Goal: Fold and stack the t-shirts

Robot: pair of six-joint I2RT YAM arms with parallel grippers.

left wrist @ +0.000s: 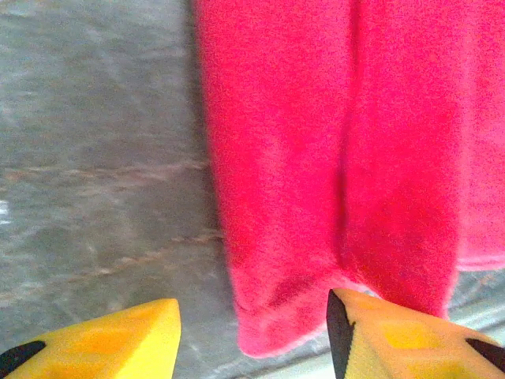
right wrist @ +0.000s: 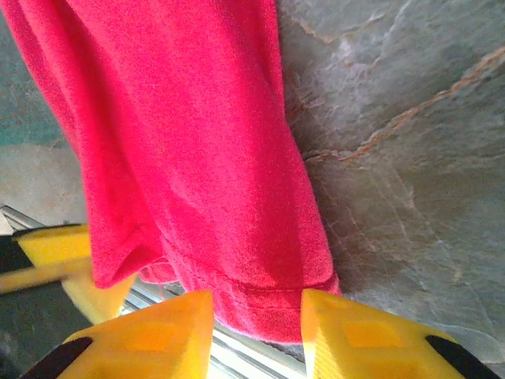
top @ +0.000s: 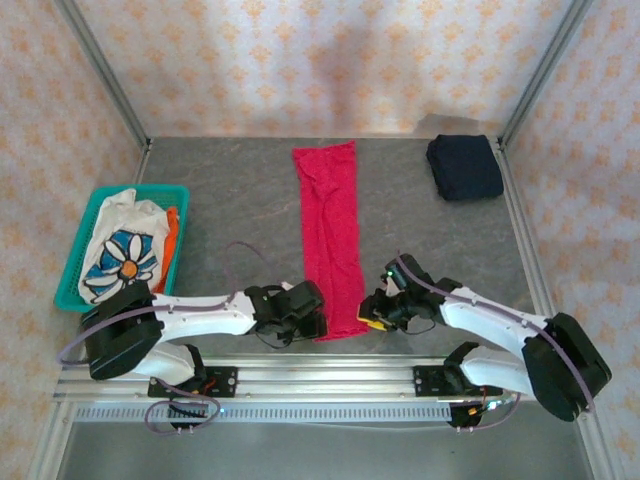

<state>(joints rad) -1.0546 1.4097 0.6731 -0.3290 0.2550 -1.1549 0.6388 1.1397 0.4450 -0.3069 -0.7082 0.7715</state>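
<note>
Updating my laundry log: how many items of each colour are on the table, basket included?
Red towel: 1
Navy shirt: 1
White flower-print shirt: 1
Orange cloth, kind unclear: 1
Teal basket: 1
Total: 5

Basket: teal slatted plastic basket (top: 75,265), 9 o'clock
Table: grey marbled stone-look tabletop (top: 230,200)
Walls: cream orange-flowered wall (top: 320,60), 12 o'clock
Rail: silver metal rail (top: 320,375), 6 o'clock

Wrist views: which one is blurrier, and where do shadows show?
Left wrist: the table is smeared and the red towel fuzzy. Right wrist: the table's veins read sharp; a dark shadow hugs the towel's edge. Top external: even light, a faint shadow on the back wall.
</note>
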